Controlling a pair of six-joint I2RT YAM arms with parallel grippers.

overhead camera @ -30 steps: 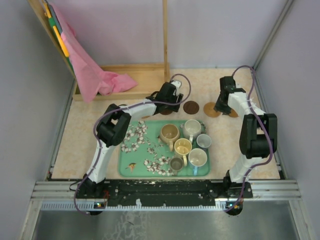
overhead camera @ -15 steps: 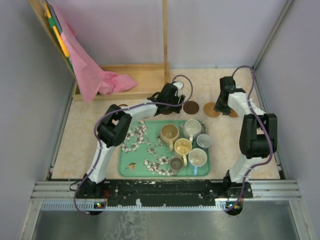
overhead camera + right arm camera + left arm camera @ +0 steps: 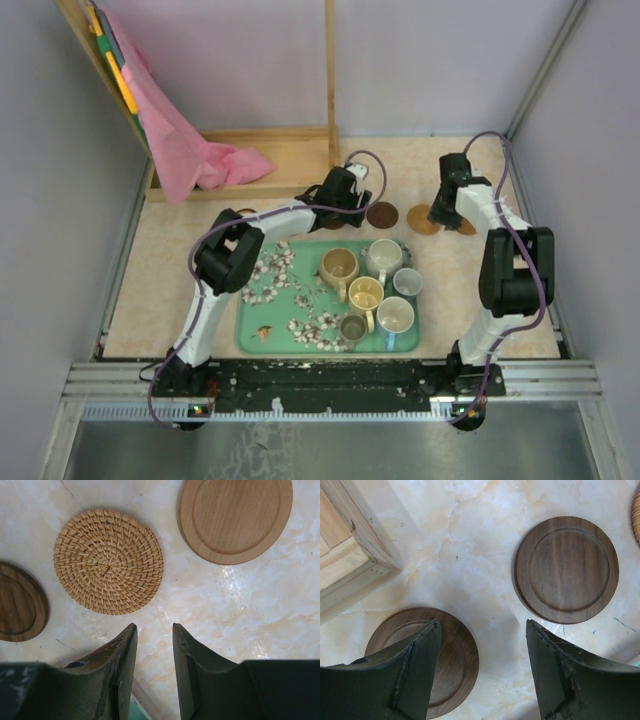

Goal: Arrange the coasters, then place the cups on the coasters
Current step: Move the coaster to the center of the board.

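Two dark brown coasters lie on the marble top: one (image 3: 566, 570) ahead to the right, the other (image 3: 457, 655) partly under my left finger. My left gripper (image 3: 482, 625) hovers open over the bare surface between them, holding nothing. My right gripper (image 3: 154, 627) is open by a narrow gap, empty, just short of a woven tan coaster (image 3: 108, 561) and a light wood coaster (image 3: 235, 517). Several cups stand on the green tray (image 3: 243, 320), among them a tan cup (image 3: 339, 266), a yellow cup (image 3: 365, 293) and a small dark cup (image 3: 352, 327).
A wooden frame (image 3: 270, 150) with a pink cloth (image 3: 190, 150) fills the back left; its corner (image 3: 350, 565) is close to my left gripper. The tray's far edge (image 3: 125, 712) lies just below my right fingers. Grey walls enclose the table.
My left gripper has edged slightly to the right and its jaws have spread a little. The right arm has not moved.
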